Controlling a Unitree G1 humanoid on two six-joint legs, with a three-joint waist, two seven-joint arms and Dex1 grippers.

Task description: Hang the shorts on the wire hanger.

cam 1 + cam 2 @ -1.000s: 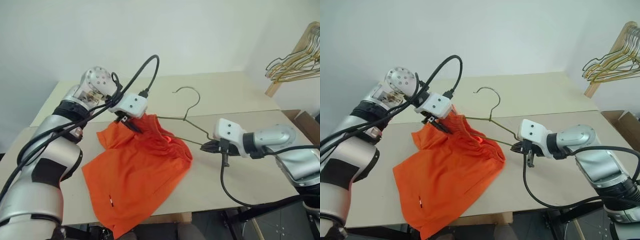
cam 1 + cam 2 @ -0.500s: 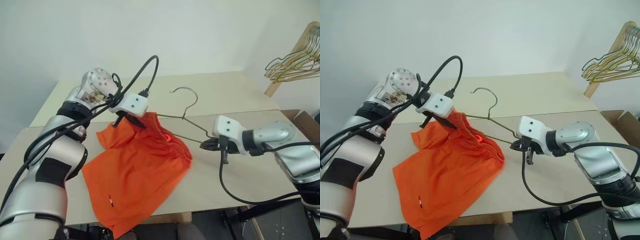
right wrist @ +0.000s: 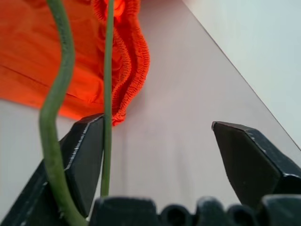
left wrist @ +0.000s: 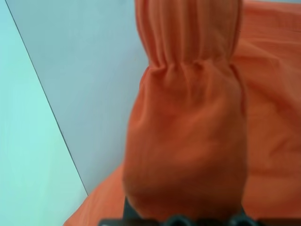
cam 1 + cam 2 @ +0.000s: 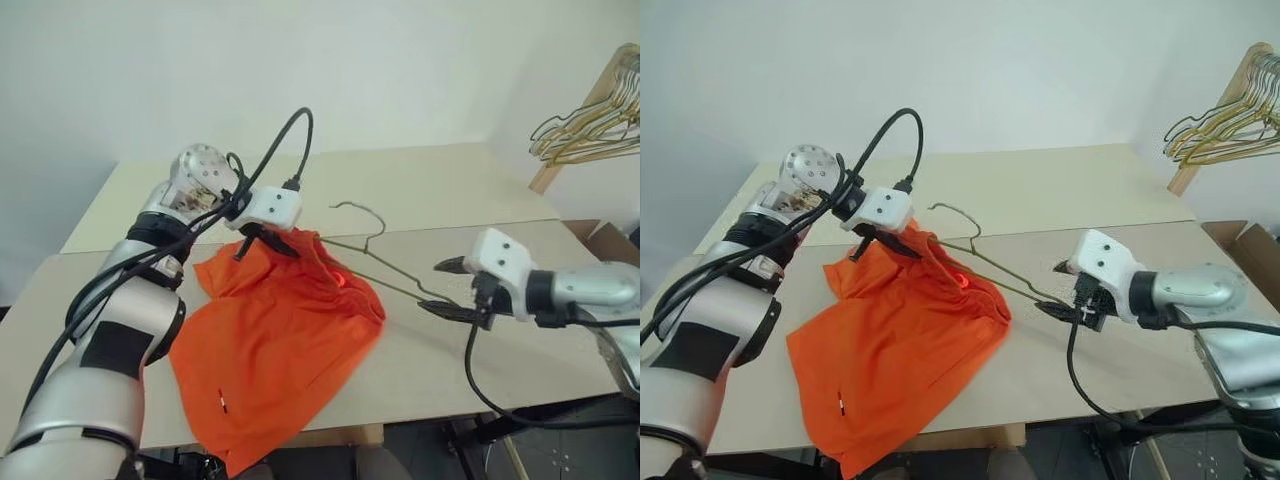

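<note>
Left eye view, centre frame: left gripper clenches the shorts waistband (lifted), right gripper spread wide beside the wire hanger.

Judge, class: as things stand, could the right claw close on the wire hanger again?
Probably yes. The right claw is open, and the wire hanger runs beside one finger with nothing between. Its far end is tucked inside the shorts, which the left claw pinches.
</note>
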